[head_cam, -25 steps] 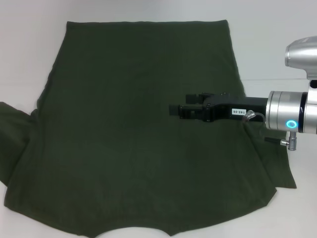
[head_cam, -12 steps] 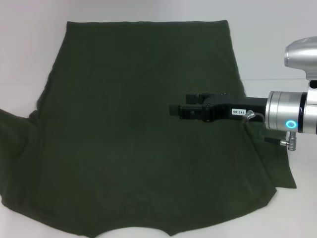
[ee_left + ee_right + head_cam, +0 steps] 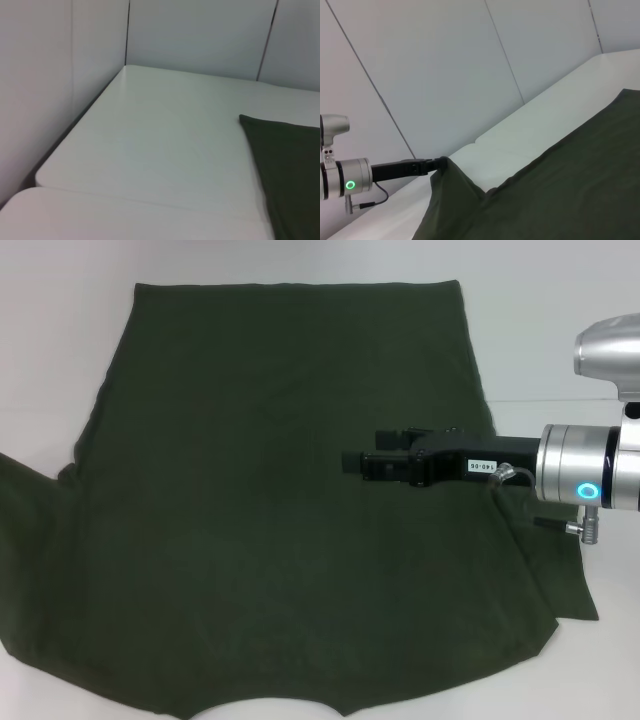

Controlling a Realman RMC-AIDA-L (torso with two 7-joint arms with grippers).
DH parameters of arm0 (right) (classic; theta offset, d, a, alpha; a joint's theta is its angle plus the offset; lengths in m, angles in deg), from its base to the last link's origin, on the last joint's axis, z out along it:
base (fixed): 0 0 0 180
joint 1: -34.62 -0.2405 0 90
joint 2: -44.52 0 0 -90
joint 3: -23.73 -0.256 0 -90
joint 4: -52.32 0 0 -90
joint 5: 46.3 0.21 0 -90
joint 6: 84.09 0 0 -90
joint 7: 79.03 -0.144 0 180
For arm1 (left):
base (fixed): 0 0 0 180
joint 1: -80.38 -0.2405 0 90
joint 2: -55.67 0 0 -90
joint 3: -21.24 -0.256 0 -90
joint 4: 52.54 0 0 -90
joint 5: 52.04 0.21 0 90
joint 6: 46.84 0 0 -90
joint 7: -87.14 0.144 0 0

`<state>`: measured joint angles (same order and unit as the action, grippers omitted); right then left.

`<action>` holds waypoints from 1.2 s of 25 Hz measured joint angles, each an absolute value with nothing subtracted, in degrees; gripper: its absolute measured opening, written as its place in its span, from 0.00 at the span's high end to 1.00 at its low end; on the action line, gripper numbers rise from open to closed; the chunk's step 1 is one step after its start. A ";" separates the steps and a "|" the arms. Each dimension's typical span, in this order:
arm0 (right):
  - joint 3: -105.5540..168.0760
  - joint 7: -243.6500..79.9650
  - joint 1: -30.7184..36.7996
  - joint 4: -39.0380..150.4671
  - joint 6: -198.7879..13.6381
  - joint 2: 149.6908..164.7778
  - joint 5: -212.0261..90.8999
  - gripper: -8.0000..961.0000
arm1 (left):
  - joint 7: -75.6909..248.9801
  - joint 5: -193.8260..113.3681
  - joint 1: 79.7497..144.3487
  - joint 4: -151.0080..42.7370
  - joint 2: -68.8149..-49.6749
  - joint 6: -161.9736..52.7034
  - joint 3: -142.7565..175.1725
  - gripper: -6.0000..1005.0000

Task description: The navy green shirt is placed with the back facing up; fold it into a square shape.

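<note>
The navy green shirt [image 3: 270,440] lies spread on the white table [image 3: 560,330], plain side up, with its hem at the far side and its neckline at the near edge. My right gripper [image 3: 352,462] hovers over the shirt's right-middle part, pointing left. The head view does not show my left arm. In the right wrist view my left gripper [image 3: 441,162] is shut on the shirt's [image 3: 570,180] left sleeve edge and holds it up in a peak. A corner of the shirt [image 3: 290,165] shows in the left wrist view.
Bare white table [image 3: 160,150] runs along the shirt's left side up to grey wall panels [image 3: 200,35]. A seam between two table tops [image 3: 125,197] crosses there. The right sleeve [image 3: 560,570] lies flat under the right arm.
The shirt's left sleeve and lower-left edge have shifted outward to the left in the head view. The right arm has not moved.
</note>
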<state>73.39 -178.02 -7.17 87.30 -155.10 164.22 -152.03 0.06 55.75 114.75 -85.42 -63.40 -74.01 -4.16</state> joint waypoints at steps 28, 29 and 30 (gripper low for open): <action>73.48 -177.43 -6.69 85.89 -155.33 164.23 -152.03 0.11 | -9.54 55.97 107.67 -97.92 -65.06 -93.99 -4.04 0.97; 73.48 -177.41 -6.69 85.84 -155.33 164.23 -152.03 0.11 | -9.02 55.89 107.83 -97.85 -65.04 -93.53 -4.06 0.97; 73.48 -177.41 -6.69 85.83 -155.32 164.22 -152.03 0.11 | -8.54 55.80 107.97 -97.81 -65.03 -93.09 -4.07 0.97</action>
<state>73.48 -177.41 -6.69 85.83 -155.32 164.22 -152.03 -8.54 55.80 107.97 -97.81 -65.03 -93.09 -4.07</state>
